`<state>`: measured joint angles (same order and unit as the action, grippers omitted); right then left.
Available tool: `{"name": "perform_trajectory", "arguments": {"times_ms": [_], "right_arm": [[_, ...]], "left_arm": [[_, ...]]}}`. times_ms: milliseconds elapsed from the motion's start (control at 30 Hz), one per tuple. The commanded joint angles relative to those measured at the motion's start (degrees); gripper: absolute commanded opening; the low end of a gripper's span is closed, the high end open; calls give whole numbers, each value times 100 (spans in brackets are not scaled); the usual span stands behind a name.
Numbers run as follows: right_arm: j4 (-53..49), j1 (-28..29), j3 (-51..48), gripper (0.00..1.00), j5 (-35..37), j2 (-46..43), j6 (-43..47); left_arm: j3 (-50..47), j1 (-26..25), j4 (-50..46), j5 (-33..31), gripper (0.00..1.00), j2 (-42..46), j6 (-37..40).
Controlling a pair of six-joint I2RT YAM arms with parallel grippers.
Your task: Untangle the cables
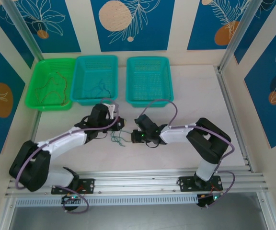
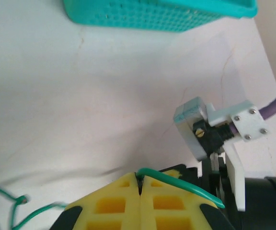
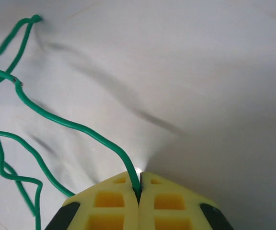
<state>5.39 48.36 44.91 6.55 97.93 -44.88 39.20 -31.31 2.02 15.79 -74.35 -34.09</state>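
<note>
Pinching green cable (image 3: 71, 125) | left tool (image 2: 139, 182), right tool (image 3: 139, 188) both clamped on it | likely light, springy; grip by ends

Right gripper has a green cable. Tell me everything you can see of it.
The green cable is a thin, glossy, plastic-looking wire, bent and wavy rather than straight. It is pinched between the shut yellow jaws of the right gripper. In the right wrist view it runs up and left over the white table into a loose bunch of green loops, some twisted around each other. The left gripper is also shut on a green strand; I cannot tell whether it is the same wire.
</note>
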Motion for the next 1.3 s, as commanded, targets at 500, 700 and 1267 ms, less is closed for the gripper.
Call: {"name": "perform_trajectory", "arguments": {"times_ms": [500,700,1267], "right_arm": [[-1698,-2119,-2018,0,268,-2540,-1081],[-2125,-2732,-2126,0,229,-3243,-1311],[-1576,-938,-1632,0,-515,-3419,506]], "left_arm": [[-1099,1168,-1446,-637,0,2099,89],[-1024,1286,-1547,-750,0,2102,106],[-1209,425,687,496,61,1556,-630]]}}
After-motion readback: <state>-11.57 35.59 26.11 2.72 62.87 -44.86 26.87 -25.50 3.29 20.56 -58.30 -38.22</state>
